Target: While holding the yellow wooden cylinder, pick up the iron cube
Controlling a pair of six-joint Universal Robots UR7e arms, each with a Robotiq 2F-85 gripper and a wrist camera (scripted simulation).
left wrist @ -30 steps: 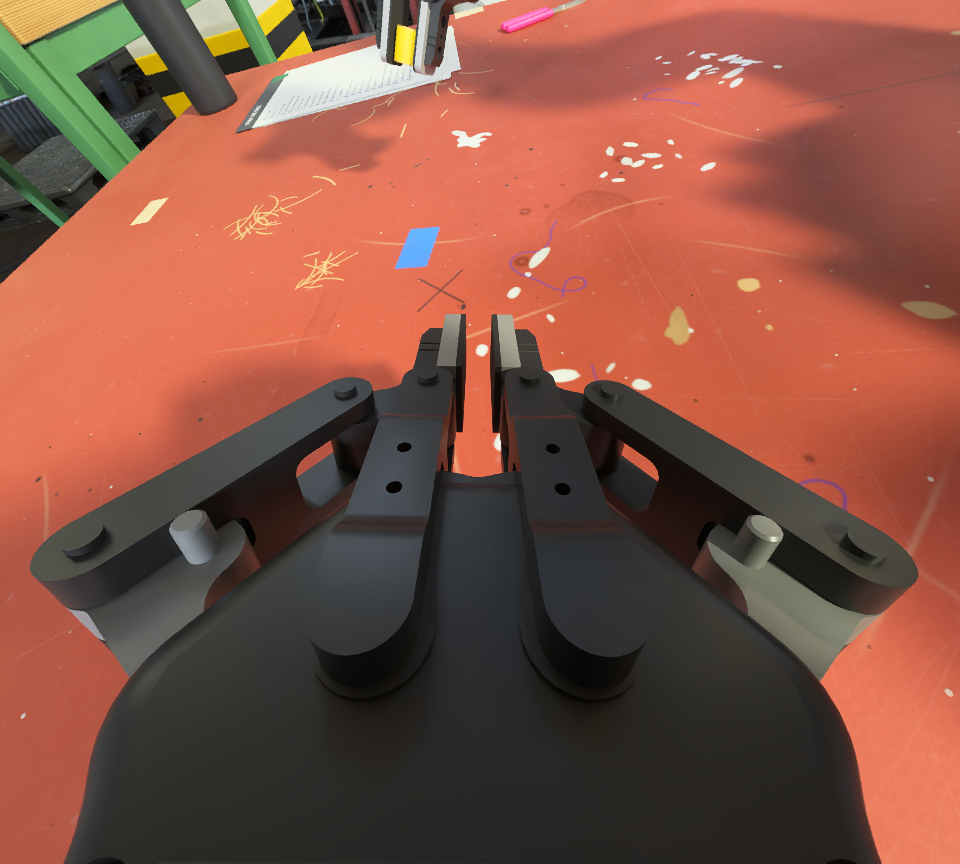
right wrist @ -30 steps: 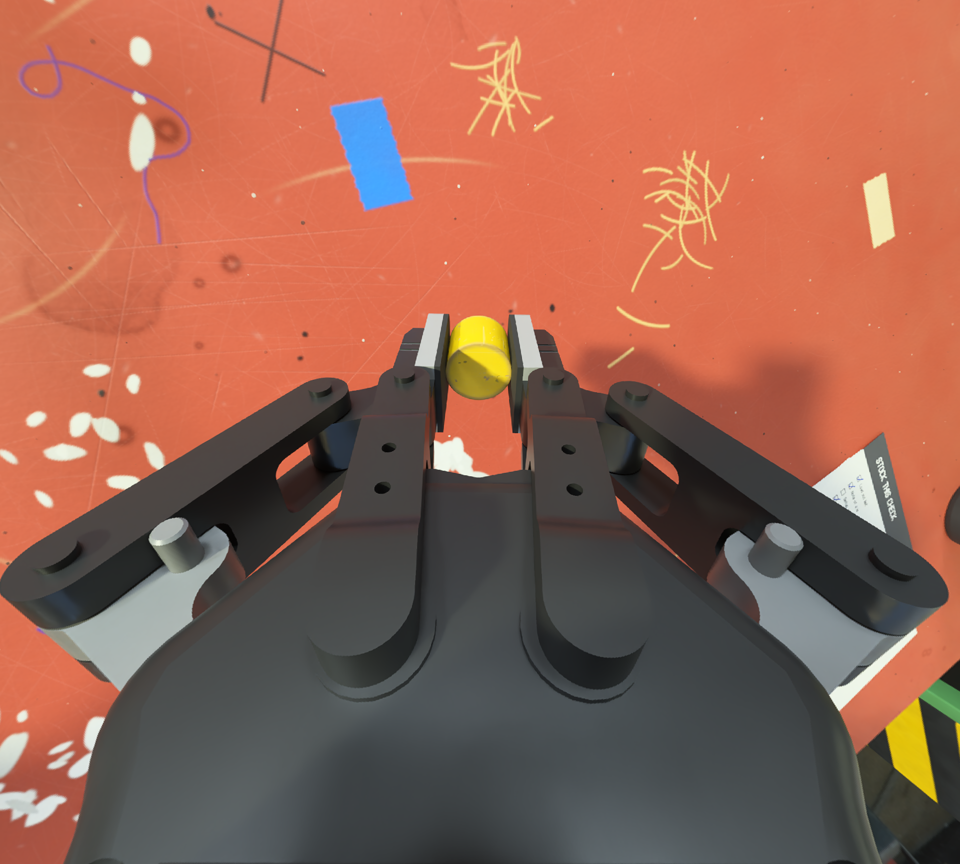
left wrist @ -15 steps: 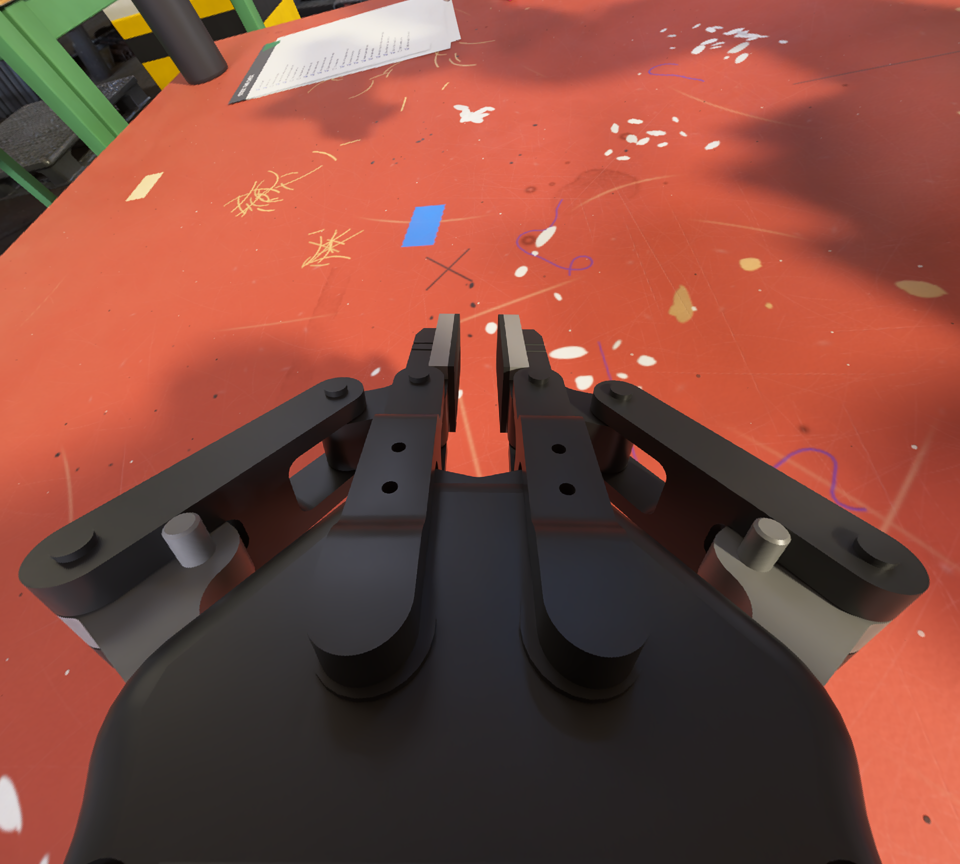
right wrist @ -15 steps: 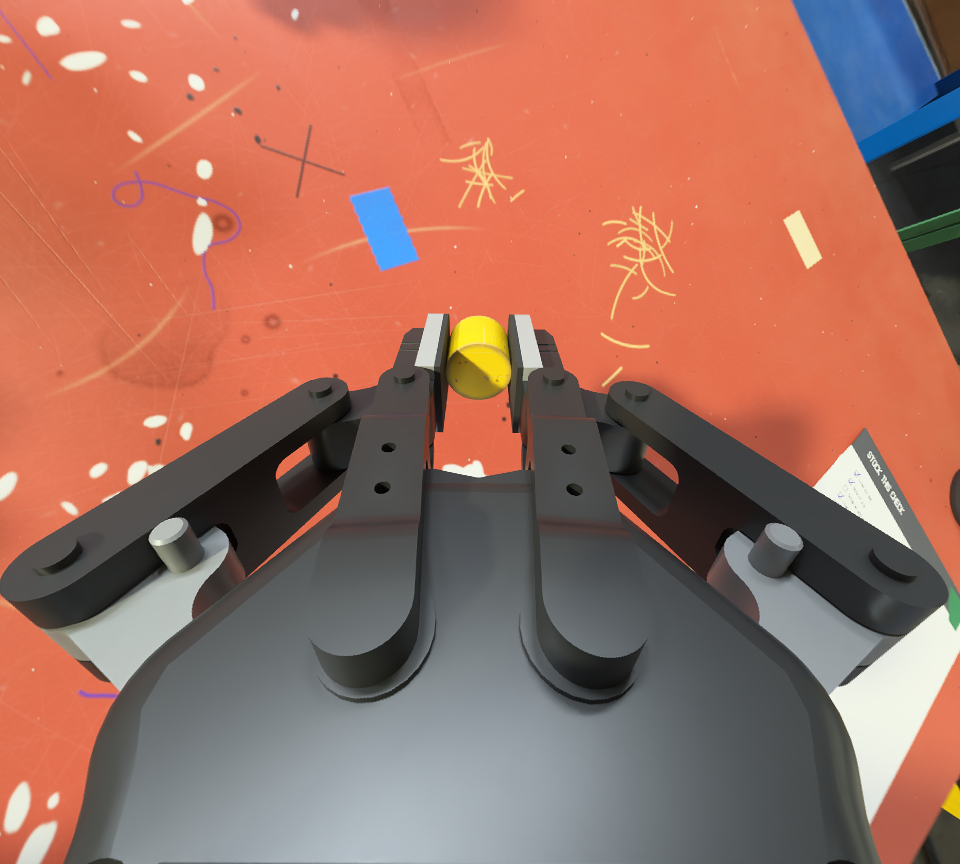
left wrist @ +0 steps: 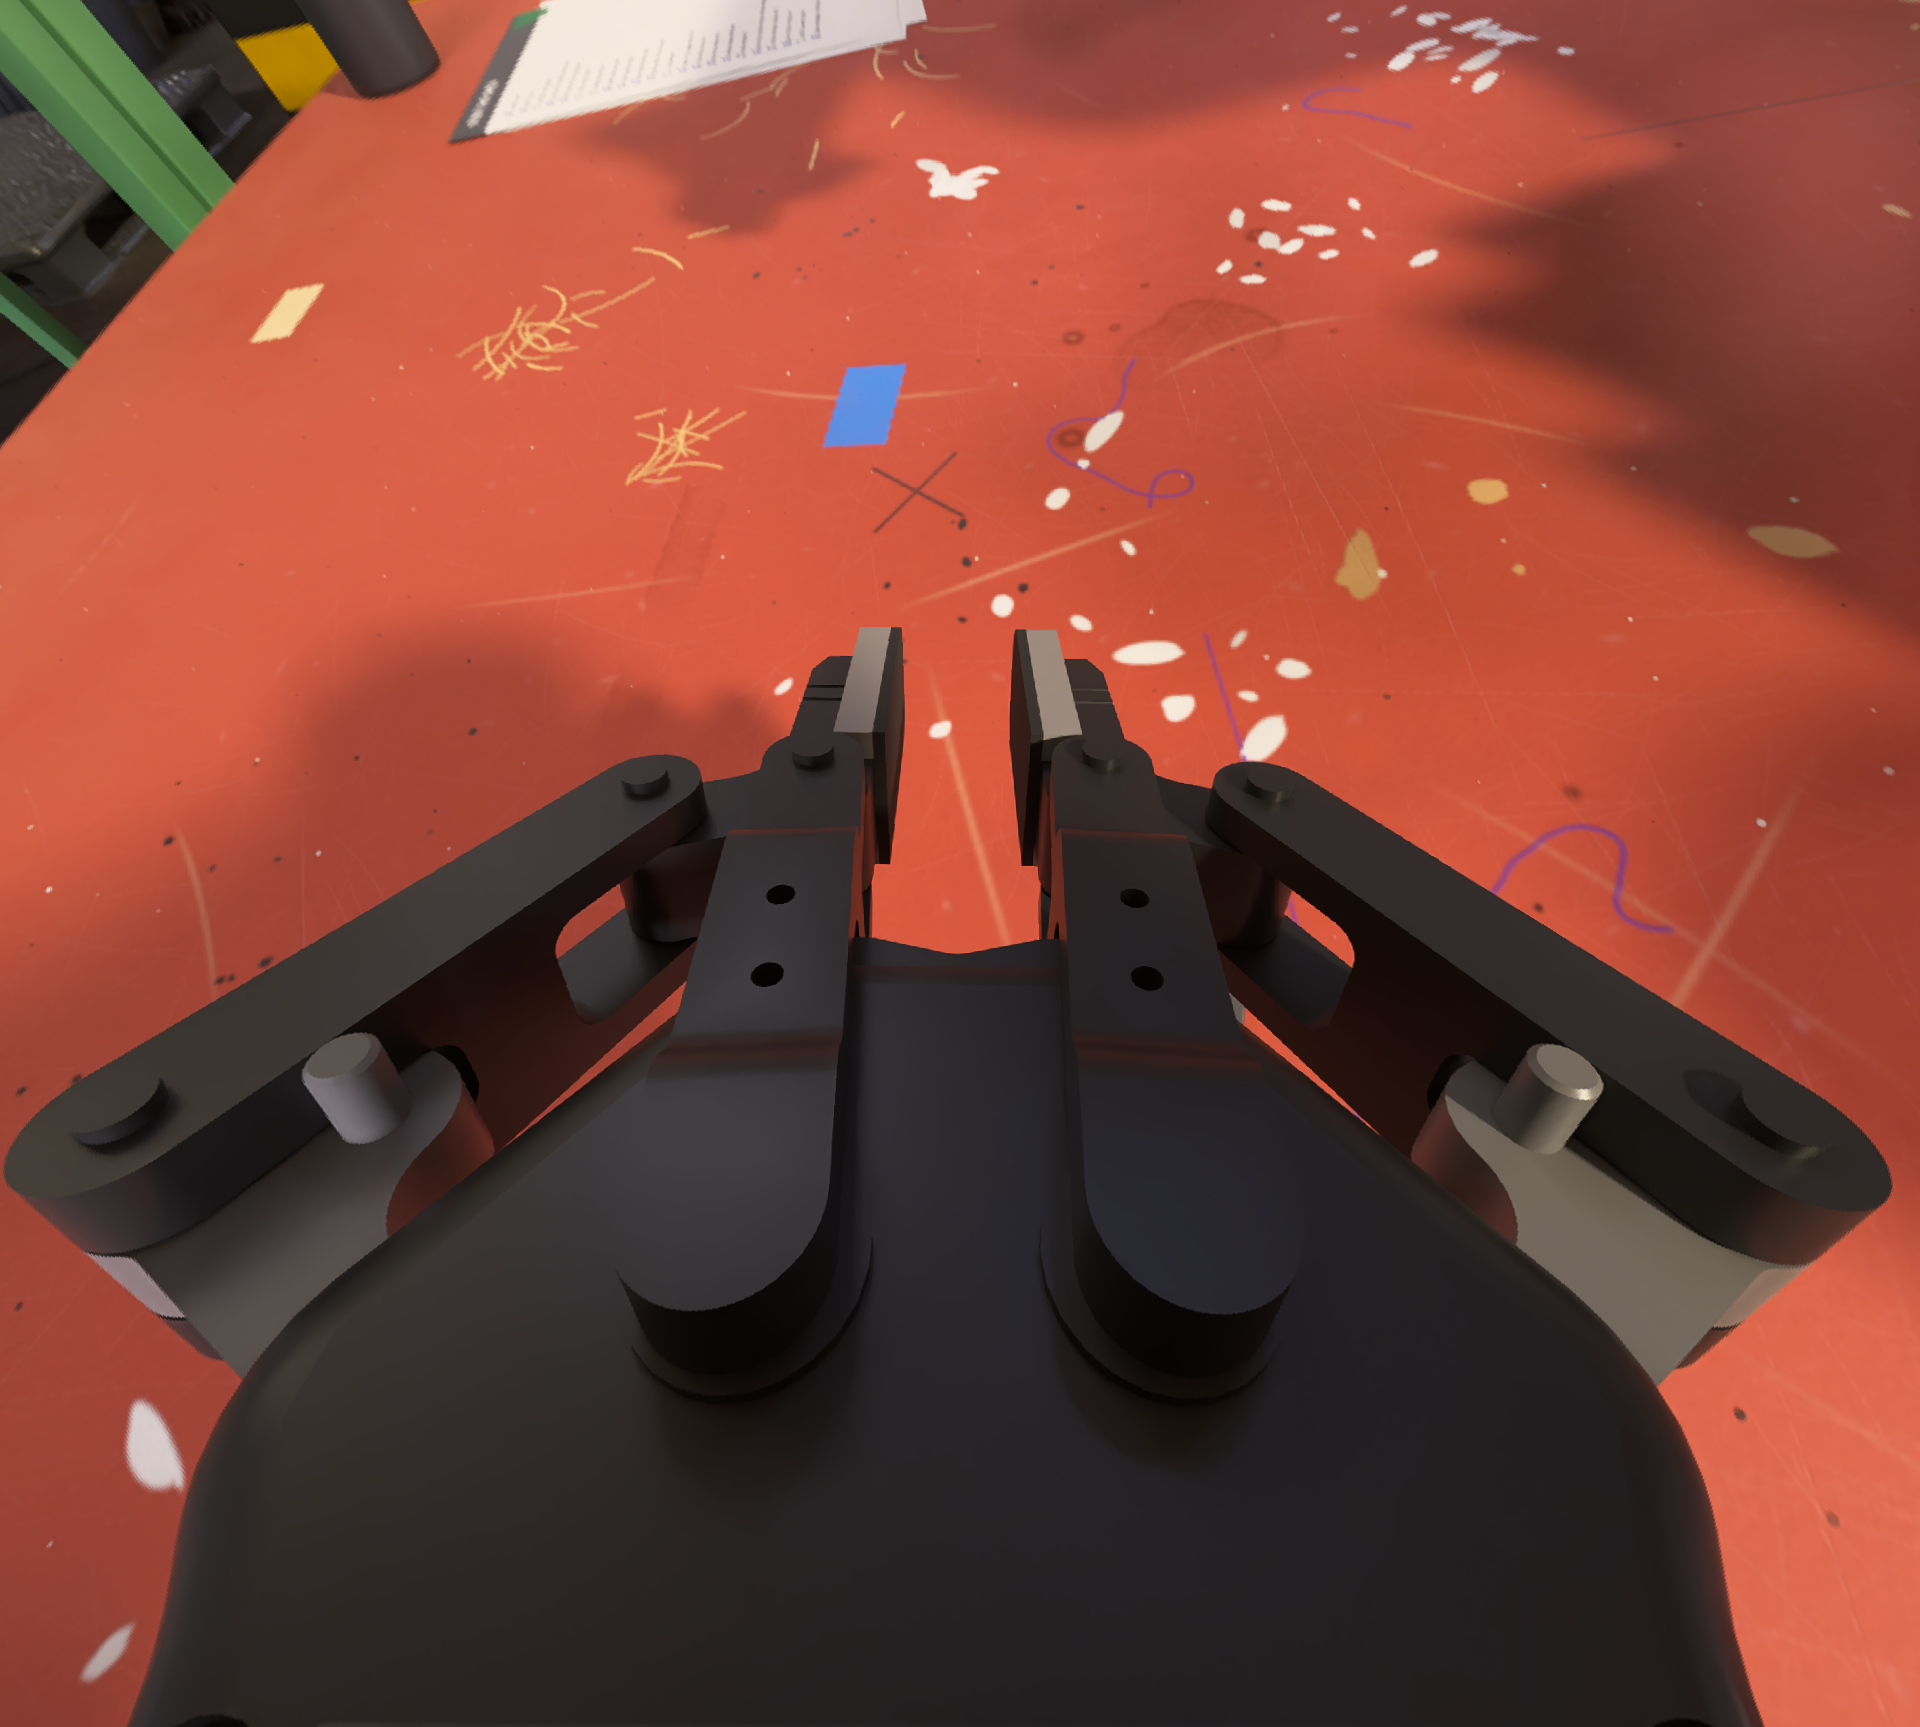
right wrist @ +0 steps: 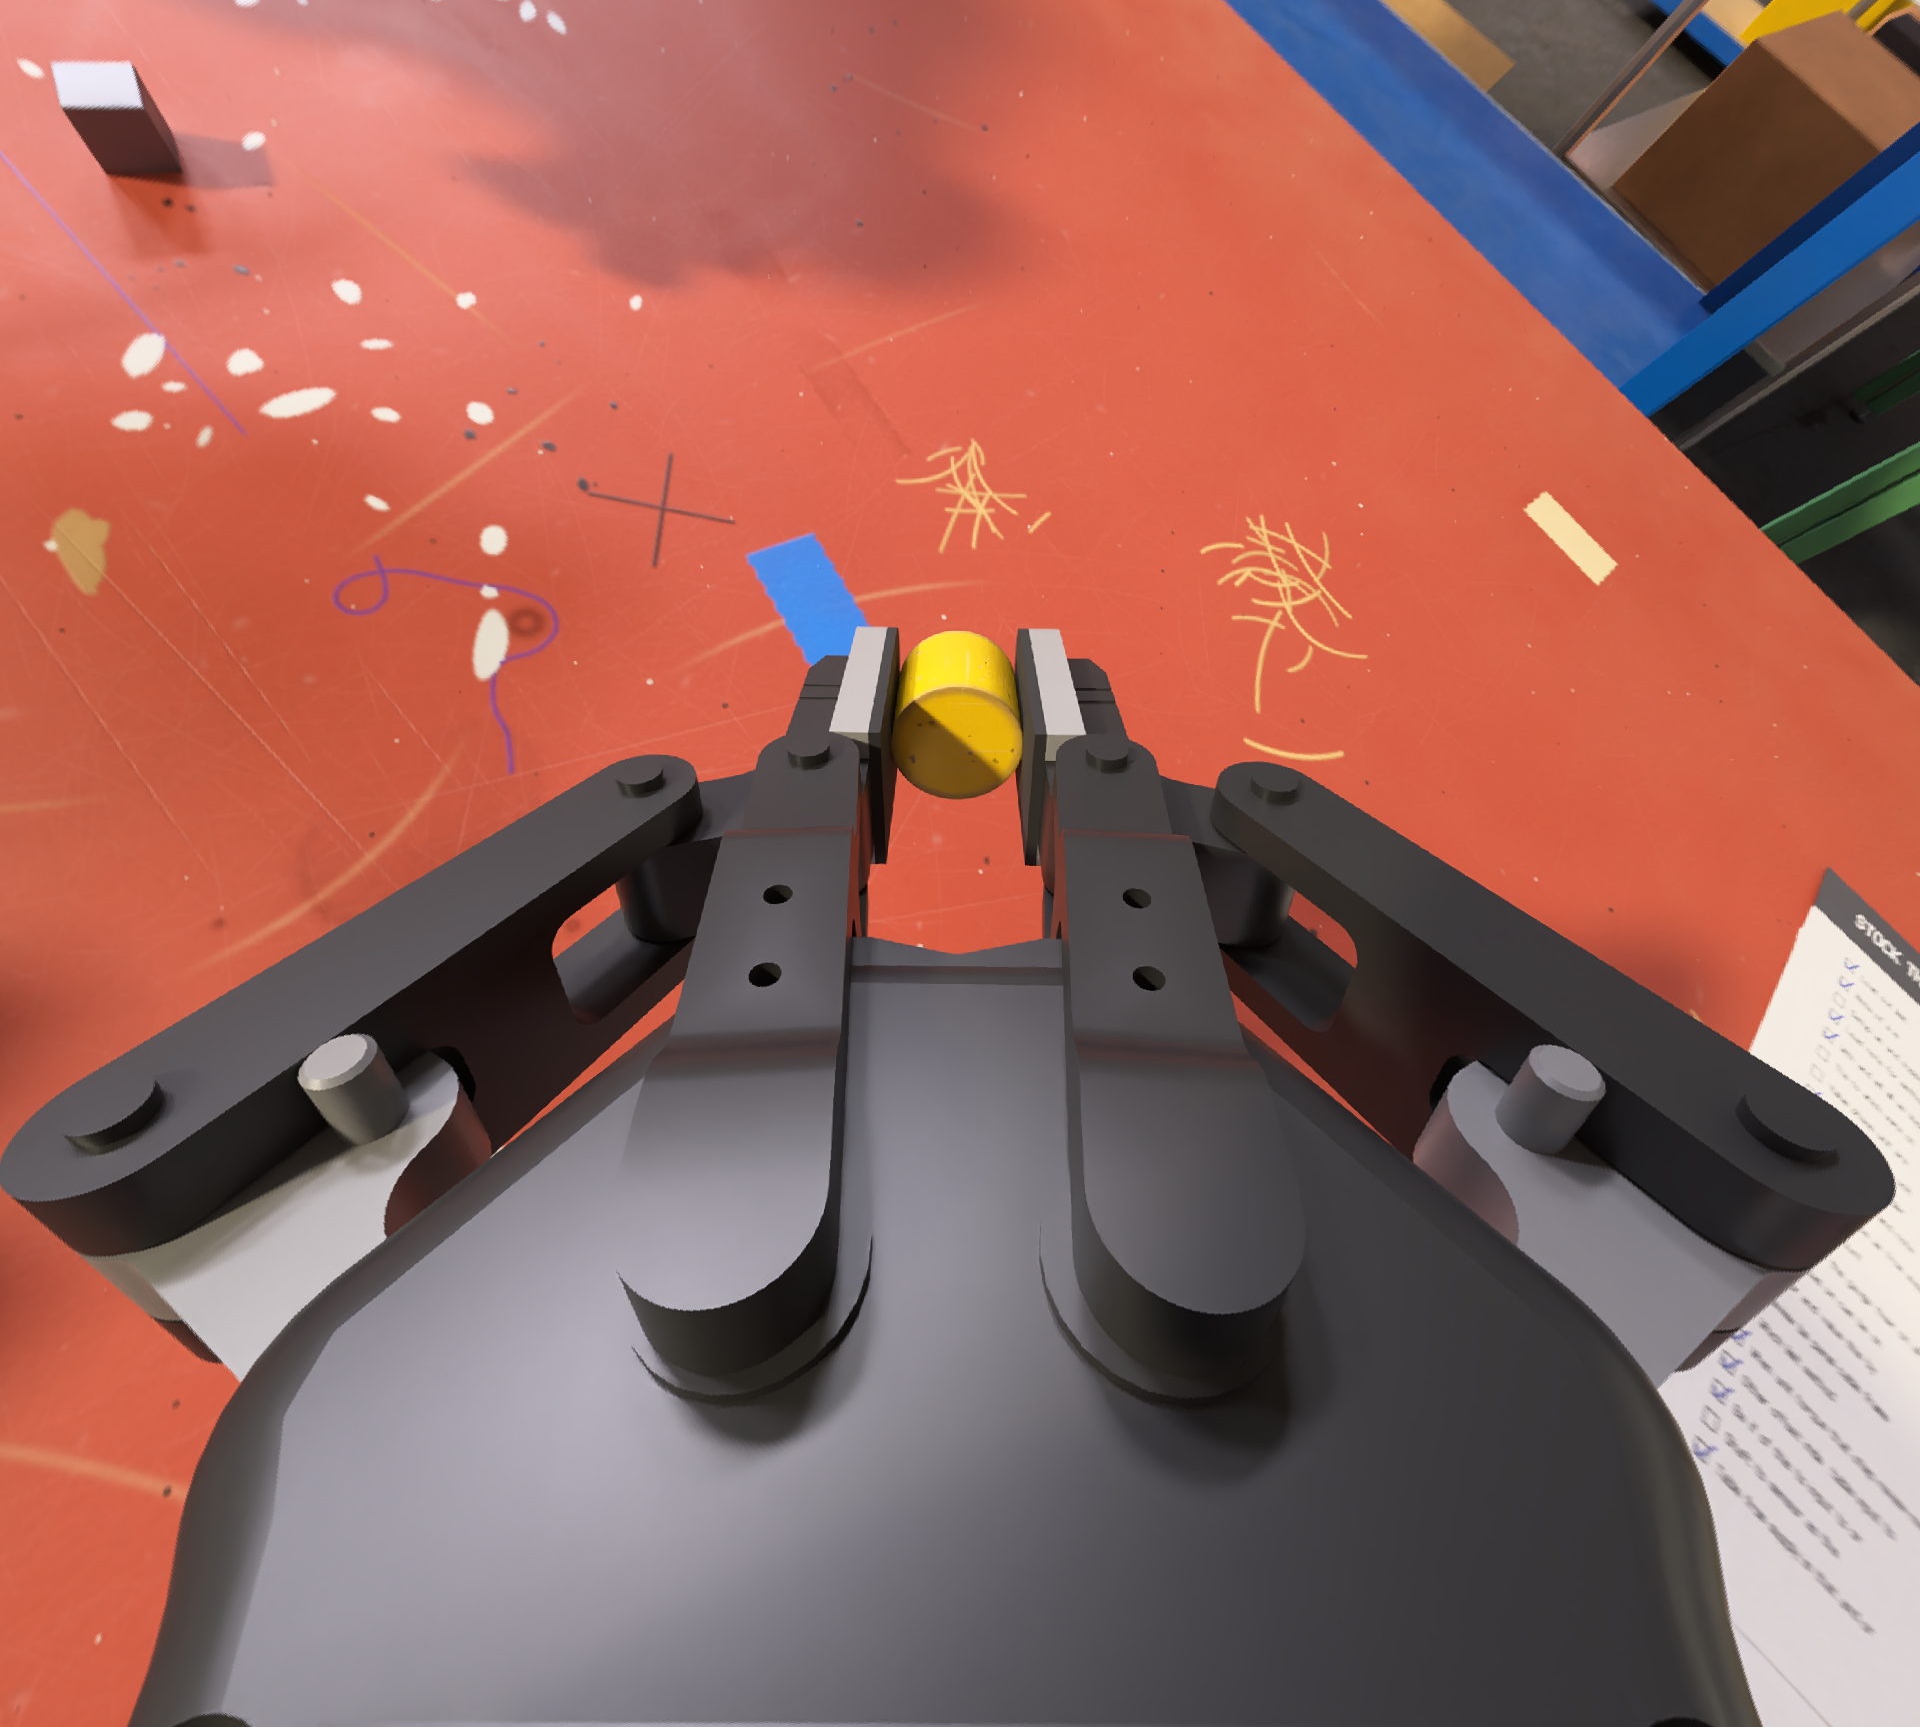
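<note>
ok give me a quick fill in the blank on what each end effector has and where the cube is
1. The right end effector is shut on the ____ wooden cylinder.
2. The left end effector holds ____ between its fingers.
3. The iron cube rests on the ____ table, apart from both end effectors.
4. The strip of tape just beyond the cylinder is ____.

Missing words: yellow; nothing; red; blue
</note>
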